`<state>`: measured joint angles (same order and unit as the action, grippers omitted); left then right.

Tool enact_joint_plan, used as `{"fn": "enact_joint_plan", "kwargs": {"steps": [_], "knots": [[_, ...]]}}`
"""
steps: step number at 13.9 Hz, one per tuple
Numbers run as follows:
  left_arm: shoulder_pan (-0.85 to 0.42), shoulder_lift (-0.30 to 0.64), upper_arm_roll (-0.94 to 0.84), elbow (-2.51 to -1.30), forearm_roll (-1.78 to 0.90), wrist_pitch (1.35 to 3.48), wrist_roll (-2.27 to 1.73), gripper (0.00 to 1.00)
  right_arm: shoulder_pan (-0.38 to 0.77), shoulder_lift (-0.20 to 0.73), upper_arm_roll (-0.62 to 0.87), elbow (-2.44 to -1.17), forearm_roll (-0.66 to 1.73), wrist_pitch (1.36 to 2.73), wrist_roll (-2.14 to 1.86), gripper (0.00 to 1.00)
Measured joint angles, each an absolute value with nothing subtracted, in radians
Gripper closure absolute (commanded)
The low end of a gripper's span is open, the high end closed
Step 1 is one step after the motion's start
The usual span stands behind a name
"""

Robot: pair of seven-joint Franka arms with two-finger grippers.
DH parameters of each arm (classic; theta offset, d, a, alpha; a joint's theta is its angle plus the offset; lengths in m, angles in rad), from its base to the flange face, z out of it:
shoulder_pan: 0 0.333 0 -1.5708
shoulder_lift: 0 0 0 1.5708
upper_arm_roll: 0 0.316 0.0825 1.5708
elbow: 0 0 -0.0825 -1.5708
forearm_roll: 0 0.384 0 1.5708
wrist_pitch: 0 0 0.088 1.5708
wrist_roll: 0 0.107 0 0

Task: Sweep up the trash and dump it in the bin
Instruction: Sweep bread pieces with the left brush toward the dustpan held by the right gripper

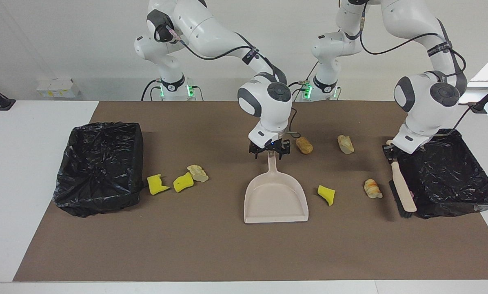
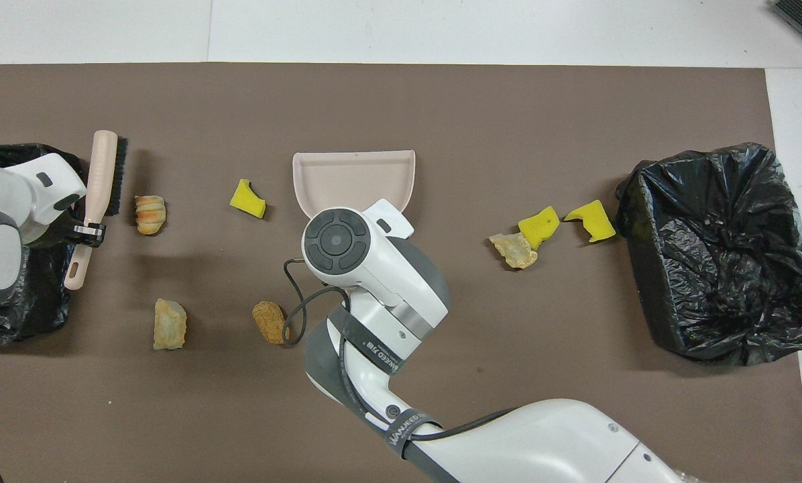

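1. Right gripper (image 1: 269, 152) hangs spread over the dustpan (image 1: 276, 199) handle, gripping nothing
2. Left gripper (image 1: 391, 154) clamps the brush (image 1: 402, 190) beside a bin (image 1: 452, 171)
3. Trash (image 1: 326, 194) scattered across the mat

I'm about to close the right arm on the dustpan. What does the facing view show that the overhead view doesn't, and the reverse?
Facing only: the right gripper, open astride the dustpan handle; overhead, that arm's wrist hides both. Overhead only: a clear look at the left gripper shut on the brush; facing, its wrist mostly covers that grip. Both: the dustpan's tray, the brush beside the bin at the left arm's end, and seven trash bits.
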<state>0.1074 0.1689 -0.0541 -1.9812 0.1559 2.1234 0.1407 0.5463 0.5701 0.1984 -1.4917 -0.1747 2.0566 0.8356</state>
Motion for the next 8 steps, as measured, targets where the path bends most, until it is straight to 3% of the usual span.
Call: {"fn": "enact_joint_plan", "kwargs": {"steps": [1,2,8], "knots": [[0.094,0.176,-0.056,-1.985,0.156,2.121,0.141,1.0,0.546,0.57,0.199,-1.488,-0.201,2.053,0.836,0.95],[0.075,0.178,-0.057,-1.991,0.156,2.117,0.14,1.0,0.547,0.57,0.201,-1.486,-0.218,2.052,0.836,1.0],[-0.17,0.104,-0.065,-2.087,0.156,2.031,-0.031,1.0,0.524,0.539,0.199,-1.482,-0.225,2.036,0.823,1.0]]}}
